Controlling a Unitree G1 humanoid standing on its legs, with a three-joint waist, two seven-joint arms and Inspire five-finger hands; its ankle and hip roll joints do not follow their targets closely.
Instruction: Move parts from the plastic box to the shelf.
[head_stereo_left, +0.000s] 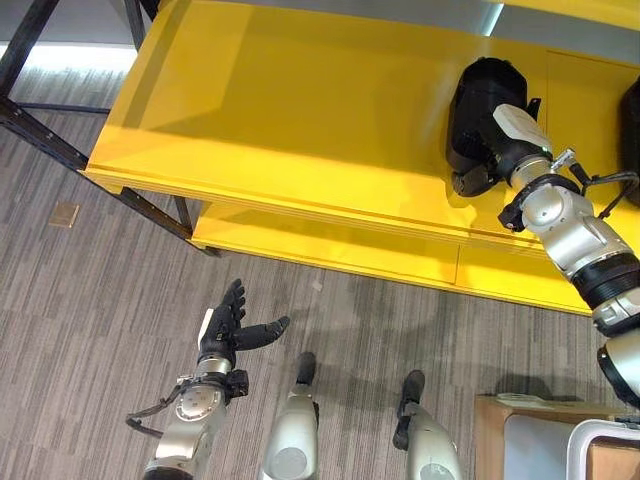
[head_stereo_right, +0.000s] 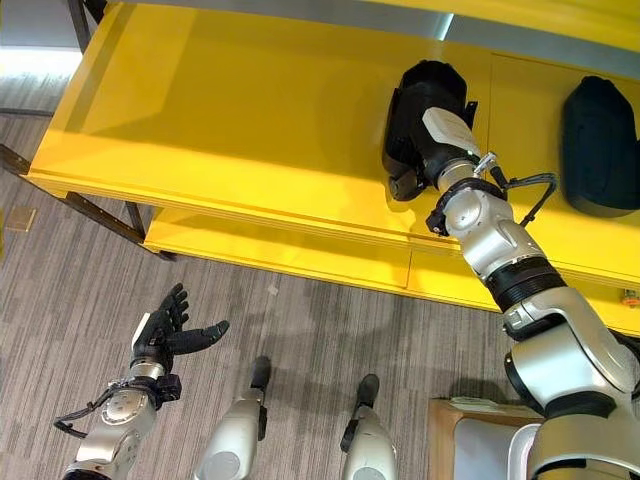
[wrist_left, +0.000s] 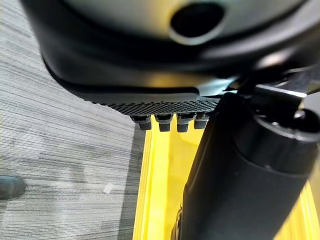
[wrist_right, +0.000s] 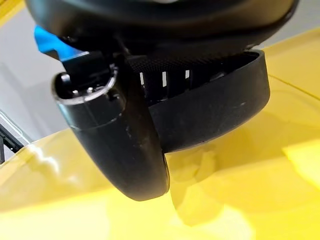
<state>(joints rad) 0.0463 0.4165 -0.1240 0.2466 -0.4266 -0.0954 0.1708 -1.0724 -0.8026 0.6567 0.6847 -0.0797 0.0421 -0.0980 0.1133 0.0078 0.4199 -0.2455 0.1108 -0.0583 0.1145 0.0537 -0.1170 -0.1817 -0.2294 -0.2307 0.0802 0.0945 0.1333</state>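
The right hand (head_stereo_right: 437, 140) reaches over the upper board of the yellow shelf (head_stereo_left: 300, 110) and has its fingers and thumb curled round a black part (head_stereo_right: 420, 110), a rounded, shell-like piece that rests on the shelf board under and ahead of the hand. In the right wrist view the thumb (wrist_right: 125, 145) wraps down over the outer face of the part (wrist_right: 225, 115), whose curved black rim stands just above the glossy yellow board, while the fingers press against it from the inner side, so the piece is pinched between them. Further along the same board, on the far side of the right hand from the left arm and well apart from the held piece, a second black part (head_stereo_right: 598, 145) lies on the shelf. The left hand (head_stereo_left: 228, 325) hangs low over the grey carpeted floor (head_stereo_left: 90, 300), in front of the shelf's lower edge and well apart from both parts; its fingers are spread straight and the thumb stands out to the side, holding nothing. In the left wrist view the fingertips (wrist_left: 162, 122) show in a row past the palm, with the yellow shelf edge beyond them.
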